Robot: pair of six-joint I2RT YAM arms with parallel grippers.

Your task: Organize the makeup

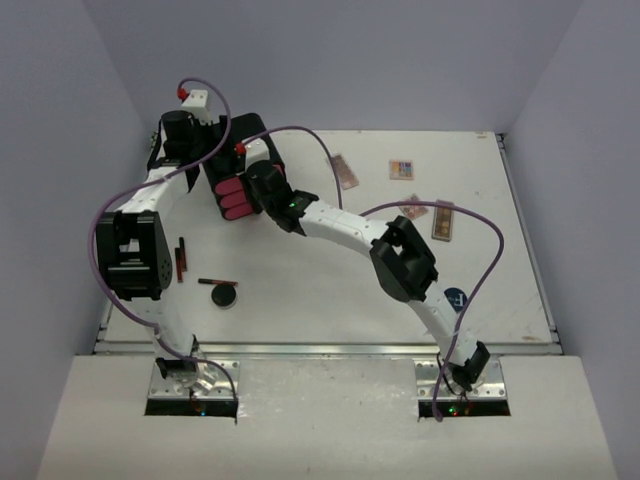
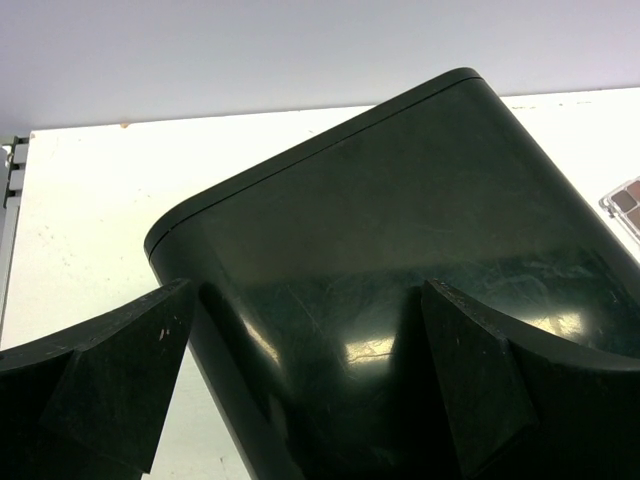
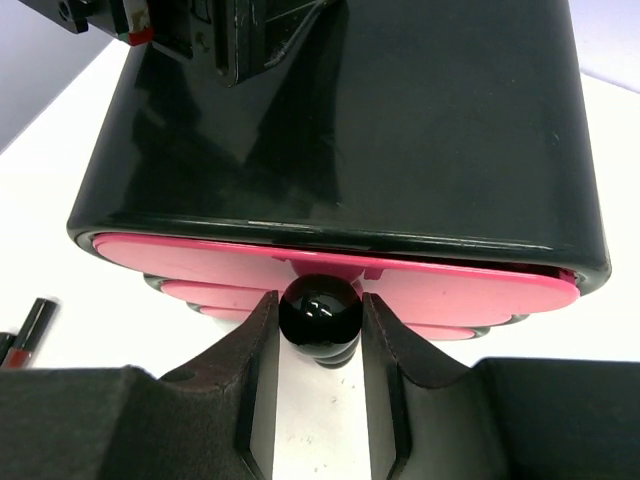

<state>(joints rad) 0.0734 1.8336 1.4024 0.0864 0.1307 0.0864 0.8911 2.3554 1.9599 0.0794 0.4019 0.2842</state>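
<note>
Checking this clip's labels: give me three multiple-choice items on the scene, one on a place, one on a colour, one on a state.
1. Where does the round compact lie?
A) stacked on a palette
B) in front of the chest, towards the arm bases
C) at the far right corner

2. What colour are the drawer fronts?
A) green
B) white
C) pink

3. How does the right gripper stand?
A) closed on the drawer knob
B) holding a palette
C) wide open, nothing between its fingers

Key: 1 B, the top view shows it nearer than the chest; 2 C, pink shows under the black body; 3 A, the knob sits pinched from both sides.
</note>
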